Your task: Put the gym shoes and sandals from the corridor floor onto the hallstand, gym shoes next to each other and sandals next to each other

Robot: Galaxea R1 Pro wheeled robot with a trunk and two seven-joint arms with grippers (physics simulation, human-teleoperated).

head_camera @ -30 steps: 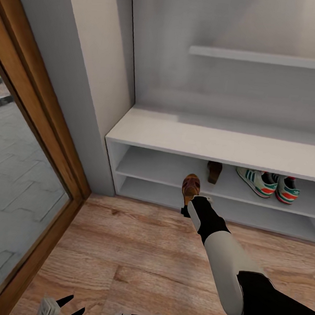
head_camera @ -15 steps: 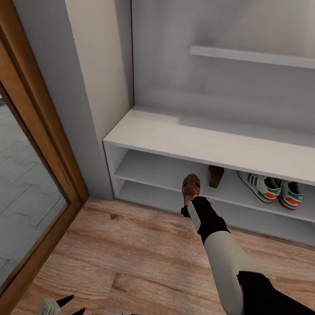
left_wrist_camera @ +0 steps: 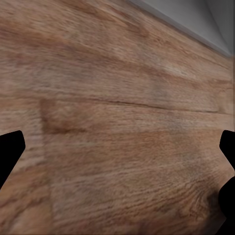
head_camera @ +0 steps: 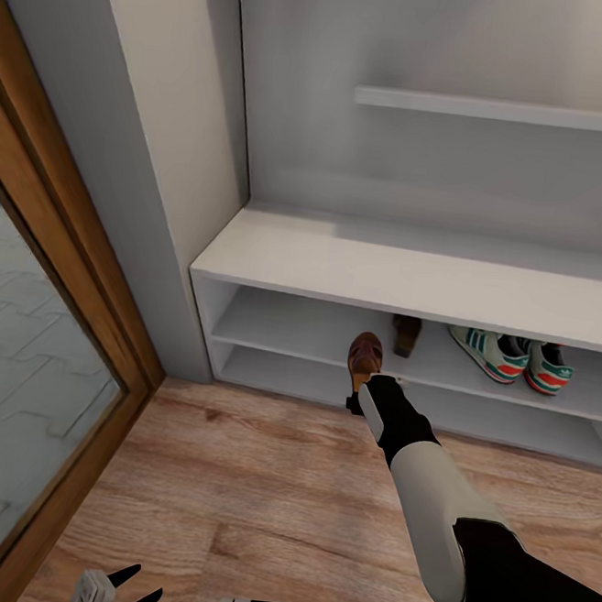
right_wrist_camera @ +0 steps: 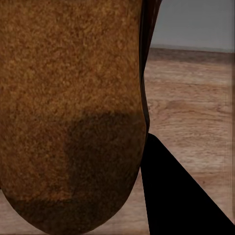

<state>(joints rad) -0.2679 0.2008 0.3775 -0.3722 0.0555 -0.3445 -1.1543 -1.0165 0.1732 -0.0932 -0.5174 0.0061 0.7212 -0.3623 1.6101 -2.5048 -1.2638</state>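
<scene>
Brown leather marks the sandal [head_camera: 366, 354] held by the right claw [head_camera: 359, 391], which sits just in front of the hallstand [head_camera: 413, 280], level with its open tiers. The sandal stands nearly upright above the claw, toe up, overlapping the front edge of the upper tier as the head camera sees it; whether it touches that edge I cannot tell. In the right wrist view the sandal's tan sole [right_wrist_camera: 71, 115] fills the space right against one black finger [right_wrist_camera: 178, 196], so the claw is clamped on the sandal.

Inside the hallstand, on the upper tier, the second sandal [head_camera: 405, 334] lies back under the counter top, a little to the right of the held one and apart from it. Farther right on the same tier the two gym shoes [head_camera: 512, 358] sit side by side, touching or nearly so, white with green stripes and red-orange heels. A straight wall shelf [head_camera: 499, 109] hangs above the counter.

The corridor floor [head_camera: 255, 490], light wood-grain planks, spreads out from the foot of the hallstand toward the robot. A wood-framed glass door [head_camera: 50, 369] stands to the left of the hallstand, past a grey wall corner.

The left claw [head_camera: 117, 589] hangs low, well away from the hallstand and over the floor. Its fingers [left_wrist_camera: 10, 152] are spread wide apart with nothing between them, plank flooring showing beyond.
</scene>
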